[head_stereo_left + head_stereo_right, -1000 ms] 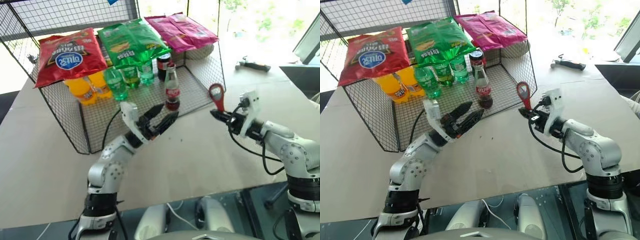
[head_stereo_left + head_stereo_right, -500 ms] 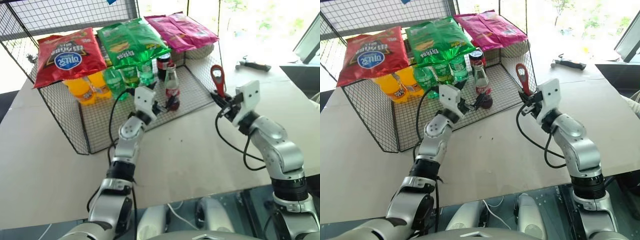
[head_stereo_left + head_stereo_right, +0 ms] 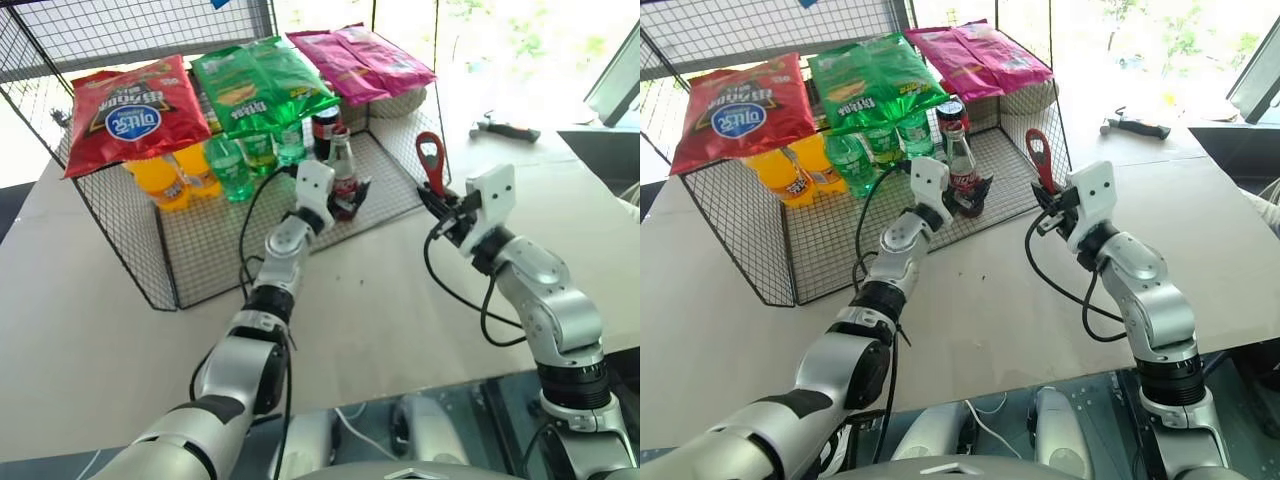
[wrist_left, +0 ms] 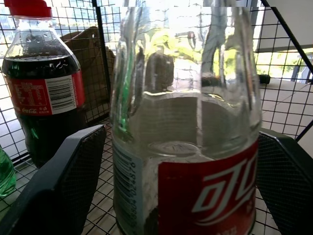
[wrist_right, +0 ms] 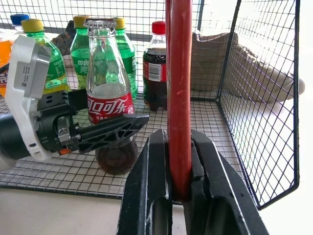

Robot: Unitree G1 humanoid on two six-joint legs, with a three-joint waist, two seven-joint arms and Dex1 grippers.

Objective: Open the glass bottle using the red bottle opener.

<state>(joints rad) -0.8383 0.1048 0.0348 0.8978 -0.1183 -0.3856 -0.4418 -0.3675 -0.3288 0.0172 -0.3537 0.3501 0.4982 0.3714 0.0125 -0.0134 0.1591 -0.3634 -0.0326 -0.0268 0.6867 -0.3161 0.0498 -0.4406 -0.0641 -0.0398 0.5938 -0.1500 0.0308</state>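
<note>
The glass bottle [image 3: 343, 172] stands upright on the mesh floor near the front of the wire basket [image 3: 135, 235]; it is clear, with a red label and dark liquid low inside. My left gripper [image 3: 346, 200] reaches into the basket and is open, one finger on each side of the bottle's lower body. In the left wrist view the bottle [image 4: 186, 122] sits between the two fingers [image 4: 68, 181], with a gap on at least one side. To the right, above the table, my right gripper [image 3: 438, 204] is shut on the handle of the red bottle opener [image 3: 431, 160], ring end up; the opener [image 5: 180, 88] stands upright.
Behind the glass bottle stands a dark bottle with a red cap [image 3: 326, 128], with green bottles [image 3: 262, 150] and orange bottles [image 3: 162, 178] to its left. Red, green and pink snack bags [image 3: 262, 82] lie on the basket's top. A tool [image 3: 505, 127] lies on the table's far right.
My left arm has stretched forward into the basket, bringing its open fingers around the glass bottle. My right gripper lifted the opener slightly and turned it more upright, then held still.
</note>
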